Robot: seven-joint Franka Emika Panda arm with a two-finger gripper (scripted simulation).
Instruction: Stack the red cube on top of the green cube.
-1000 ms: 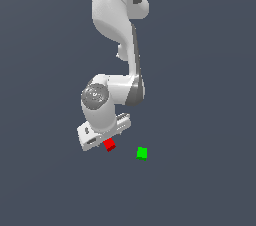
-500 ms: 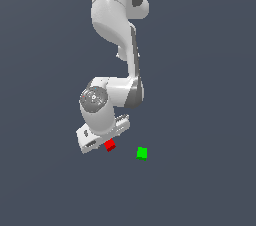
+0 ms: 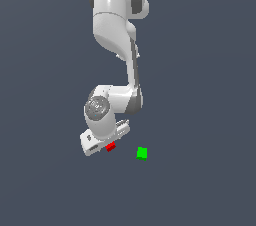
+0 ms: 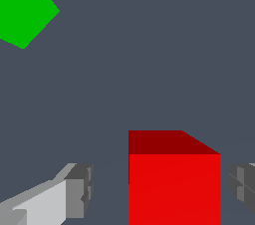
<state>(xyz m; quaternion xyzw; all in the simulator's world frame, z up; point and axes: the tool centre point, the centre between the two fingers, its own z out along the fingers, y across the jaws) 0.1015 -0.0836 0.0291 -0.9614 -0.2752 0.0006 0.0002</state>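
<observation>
While the gripper point(image 4: 159, 189) hangs low over the dark grey floor point(image 3: 200, 95), its grey fingertips point(image 4: 82, 191) stand spread, the red cube point(image 4: 174, 184) between them but nearer one pad. Farther off, well apart, sits the green cube point(image 4: 22, 5).

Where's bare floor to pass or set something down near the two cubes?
Bare grey floor surrounds the small bright-green cube on every side, including the gap toward the small bright-red cube. It is crowded only at the red cube, which sits between the white gripper's open fingers.
</observation>
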